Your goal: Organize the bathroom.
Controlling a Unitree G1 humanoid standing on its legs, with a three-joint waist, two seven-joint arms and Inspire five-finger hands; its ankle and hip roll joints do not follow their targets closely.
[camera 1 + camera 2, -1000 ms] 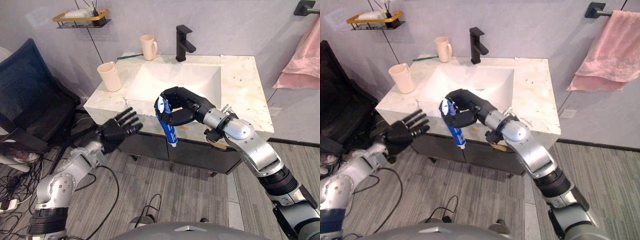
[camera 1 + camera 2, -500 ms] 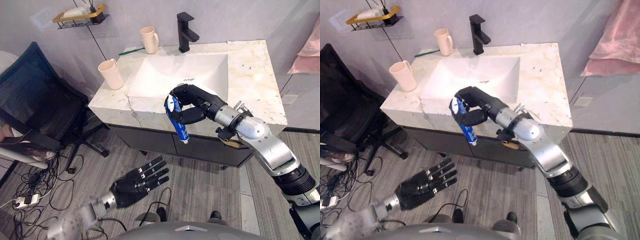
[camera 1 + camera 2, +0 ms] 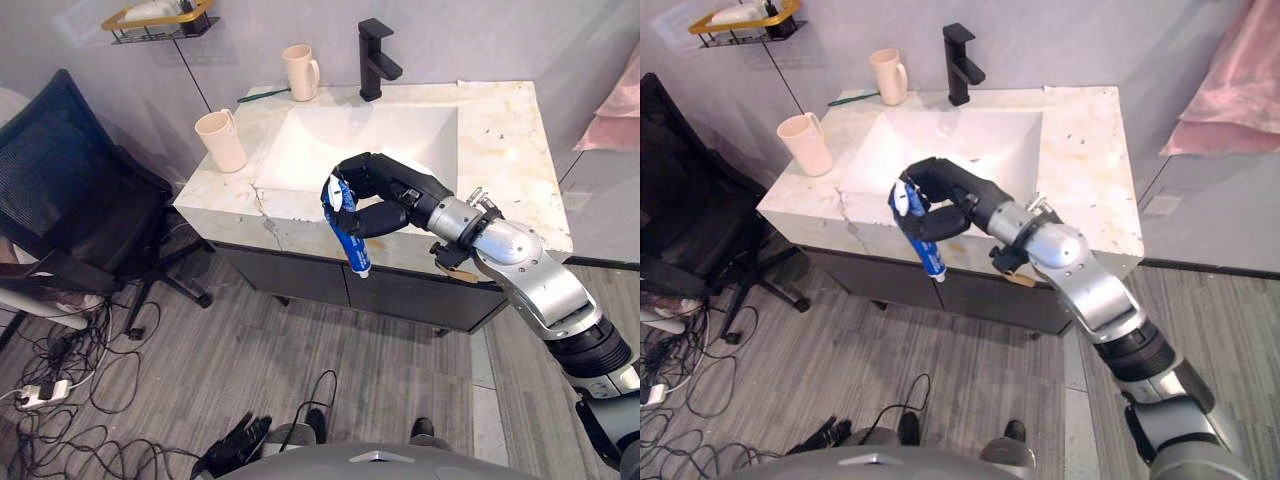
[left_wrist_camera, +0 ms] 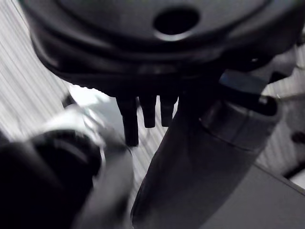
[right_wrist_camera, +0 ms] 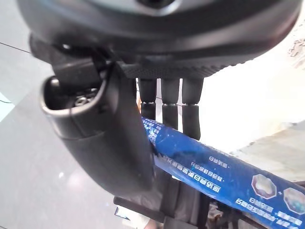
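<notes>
On the far left, a wall shelf (image 3: pixel 160 20) hangs above a dark office chair (image 3: pixel 60 190) that stands beside the vanity. Low at the bottom edge, the left robot hand (image 3: pixel 235 455) hangs near the floor; its fingers look straight and relaxed in its wrist view, and it holds nothing.

On the left part of the marble surface (image 3: pixel 500 130) there are 2 beige cups: the near cup (image 3: pixel 221 141) by the front-left corner, and the far cup (image 3: pixel 298 72) at the back, with a green toothbrush (image 3: pixel 262 95) lying just beside it. The white sink basin (image 3: pixel 370 145) takes the middle, with the black faucet (image 3: pixel 376 60) behind it.

The task's thing now in hand is the blue toothpaste tube (image 3: pixel 348 228). The right robot hand (image 3: pixel 385 195) is curled around its upper part, over the front edge of the basin, and the tube hangs down, slightly tilted, with the cap end lowest — in front of the cabinet.

I judge that the step is to carry the tube to a cup. To do it well, the tube should be raised clear of the edge and brought over the cup's mouth before the fingers loosen — otherwise it may knock the cup.

At the far right, a pink towel (image 3: pixel 615 120) hangs.
</notes>
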